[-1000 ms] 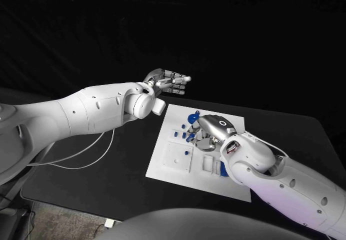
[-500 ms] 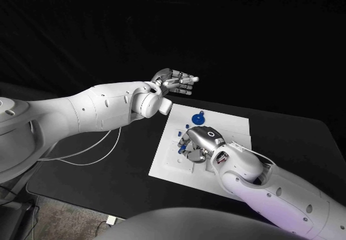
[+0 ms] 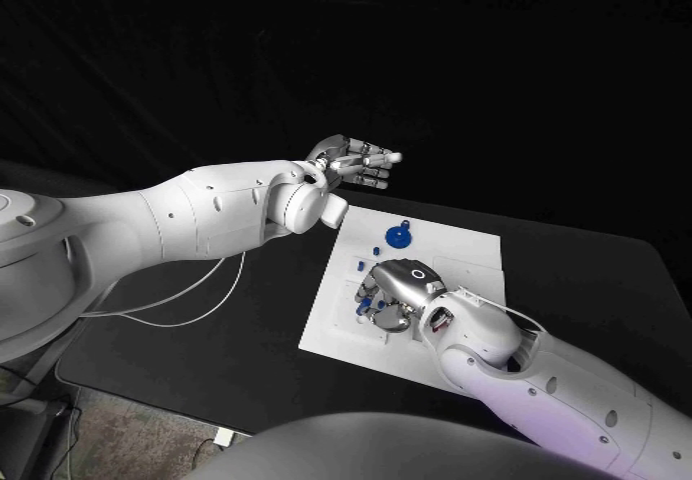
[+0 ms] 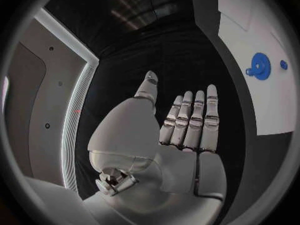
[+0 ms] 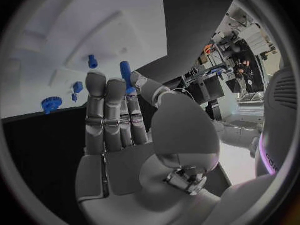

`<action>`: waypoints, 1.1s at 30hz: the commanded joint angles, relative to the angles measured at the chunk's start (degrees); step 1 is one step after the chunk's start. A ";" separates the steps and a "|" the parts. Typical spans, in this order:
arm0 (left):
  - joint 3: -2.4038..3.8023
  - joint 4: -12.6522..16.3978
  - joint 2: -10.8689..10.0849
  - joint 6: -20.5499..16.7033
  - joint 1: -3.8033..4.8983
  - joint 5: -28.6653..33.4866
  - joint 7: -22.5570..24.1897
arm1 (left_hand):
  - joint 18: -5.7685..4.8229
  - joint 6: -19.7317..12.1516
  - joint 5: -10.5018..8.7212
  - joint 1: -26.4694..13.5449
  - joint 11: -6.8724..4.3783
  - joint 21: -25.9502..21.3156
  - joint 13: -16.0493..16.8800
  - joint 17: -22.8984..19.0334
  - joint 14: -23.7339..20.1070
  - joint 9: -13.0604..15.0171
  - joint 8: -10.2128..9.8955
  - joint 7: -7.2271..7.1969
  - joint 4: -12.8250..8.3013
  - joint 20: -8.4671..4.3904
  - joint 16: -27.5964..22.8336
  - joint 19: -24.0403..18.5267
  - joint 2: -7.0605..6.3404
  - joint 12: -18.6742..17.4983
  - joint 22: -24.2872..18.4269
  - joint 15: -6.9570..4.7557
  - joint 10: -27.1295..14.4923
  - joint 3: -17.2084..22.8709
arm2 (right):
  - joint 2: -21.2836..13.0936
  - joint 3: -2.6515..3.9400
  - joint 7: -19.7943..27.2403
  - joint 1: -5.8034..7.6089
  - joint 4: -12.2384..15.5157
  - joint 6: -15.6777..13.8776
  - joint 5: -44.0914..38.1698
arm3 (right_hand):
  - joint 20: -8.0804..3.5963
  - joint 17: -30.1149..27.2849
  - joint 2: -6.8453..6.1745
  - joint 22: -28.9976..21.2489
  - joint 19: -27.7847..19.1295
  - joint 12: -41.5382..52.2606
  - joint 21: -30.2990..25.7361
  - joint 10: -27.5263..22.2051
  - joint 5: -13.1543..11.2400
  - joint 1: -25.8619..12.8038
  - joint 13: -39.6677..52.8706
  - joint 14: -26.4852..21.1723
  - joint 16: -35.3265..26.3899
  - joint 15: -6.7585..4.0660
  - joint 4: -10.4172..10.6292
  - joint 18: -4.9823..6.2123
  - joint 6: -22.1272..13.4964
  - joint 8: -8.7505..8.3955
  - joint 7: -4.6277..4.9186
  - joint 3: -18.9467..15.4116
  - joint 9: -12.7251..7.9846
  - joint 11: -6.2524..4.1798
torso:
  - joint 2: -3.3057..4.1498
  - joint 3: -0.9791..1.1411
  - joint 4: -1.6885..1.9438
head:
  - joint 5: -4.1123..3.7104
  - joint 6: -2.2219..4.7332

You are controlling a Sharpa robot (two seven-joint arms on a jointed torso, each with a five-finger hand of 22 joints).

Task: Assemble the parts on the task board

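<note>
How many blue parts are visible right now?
5: a gear, two small pieces beside it, an upright peg on the task board, a rod pinched by the right robot hand. Others may hide beneath it.

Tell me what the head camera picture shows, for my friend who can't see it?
The robot's right hand reaches down over the middle of the white task board on a black table, among small blue parts. Its left hand is raised beyond the board's far edge and holds nothing. A round blue part lies near the board's far end.
</note>
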 commanded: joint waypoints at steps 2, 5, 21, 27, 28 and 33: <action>0.06 0.06 0.16 0.95 0.02 0.15 0.23 | 0.21 -0.56 -0.18 -0.44 0.18 0.08 0.03 -0.05 -0.41 0.00 -0.17 0.02 0.03 0.07 -0.19 -0.24 0.06 0.06 -0.05 -0.08 -0.34 -0.18 | 0.07 -0.12 0.65 -0.02 -0.09 1.64 -0.87 | -0.35 0.04 0.72 0.09 2.27 0.27 -0.33 2.77 0.11 0.14 0.12 -0.04 -0.25 -0.48 -0.59 0.99 0.20 0.27 -0.01 0.13 0.04 -2.42 | 0.00 -0.01 0.04 | 0.03 -0.12; 0.06 0.04 0.14 0.94 0.02 0.15 0.21 | 0.21 -0.56 -0.18 -0.44 0.18 0.08 0.03 -0.05 -0.41 0.00 -0.17 0.02 0.03 0.07 -0.19 -0.24 0.06 0.06 -0.05 -0.08 -0.34 -0.18 | 0.09 -0.21 0.63 -0.02 -0.24 1.93 -0.96 | -0.35 0.04 0.72 0.09 2.27 0.27 -0.33 2.77 0.11 0.14 0.12 -0.04 -0.25 -0.48 -0.59 0.99 0.20 0.27 -0.01 0.13 0.04 -2.42 | -0.01 -0.03 0.03 | 0.02 -0.17; 0.06 0.06 0.18 0.90 0.02 0.16 0.11 | 0.21 -0.54 -0.18 -0.42 0.17 0.08 0.03 -0.06 -0.44 0.00 -0.17 0.02 0.05 0.07 -0.19 -0.23 0.05 0.06 -0.05 -0.09 -0.34 -0.15 | 0.84 -1.10 0.55 -0.03 -1.25 2.18 -1.48 | -0.35 0.08 0.87 0.24 2.32 0.27 -0.38 2.78 0.11 -0.03 0.12 -0.02 -0.31 -0.47 -0.91 1.00 0.22 0.28 -0.01 0.19 0.04 -2.41 | 0.03 -0.01 0.03 | 0.22 -0.34; 0.06 0.04 0.19 0.92 0.00 0.16 0.06 | 0.20 -0.51 -0.19 -0.41 0.17 0.07 0.03 -0.06 -0.48 0.00 -0.16 0.01 0.09 0.07 -0.20 -0.23 0.04 0.07 -0.05 -0.09 -0.33 -0.12 | 0.91 -1.26 0.47 -0.03 -1.49 2.22 -1.72 | -0.35 0.08 0.87 0.24 2.32 0.27 -0.38 2.78 0.11 -0.03 0.12 -0.02 -0.31 -0.47 -0.91 1.00 0.22 0.28 -0.01 0.19 0.04 -2.41 | -0.02 -0.04 -0.03 | 0.28 -0.46; 0.06 0.04 0.19 0.93 -0.01 0.16 0.05 | 0.20 -0.51 -0.19 -0.41 0.17 0.07 0.03 -0.06 -0.48 0.00 -0.16 0.01 0.09 0.07 -0.20 -0.23 0.04 0.07 -0.05 -0.09 -0.33 -0.12 | 0.91 -1.30 0.43 -0.03 -1.53 2.23 -1.77 | -0.35 0.08 0.87 0.24 2.32 0.27 -0.38 2.78 0.11 -0.03 0.12 -0.02 -0.31 -0.47 -0.91 1.00 0.22 0.28 -0.01 0.19 0.04 -2.41 | -0.03 -0.05 -0.04 | 0.28 -0.45; 0.06 0.03 0.20 0.97 -0.02 0.16 0.01 | 0.20 -0.51 -0.19 -0.41 0.17 0.07 0.03 -0.06 -0.48 0.00 -0.16 0.01 0.09 0.07 -0.20 -0.23 0.04 0.07 -0.05 -0.09 -0.33 -0.12 | 0.89 -1.45 0.07 -0.03 -1.81 2.43 -2.29 | -0.35 0.13 0.91 0.36 2.32 0.27 -0.44 2.80 0.10 -0.16 0.13 -0.01 -0.33 -0.47 -1.12 1.01 0.21 0.27 -0.01 0.33 0.04 -2.42 | -0.04 -0.03 0.01 | 0.31 -0.47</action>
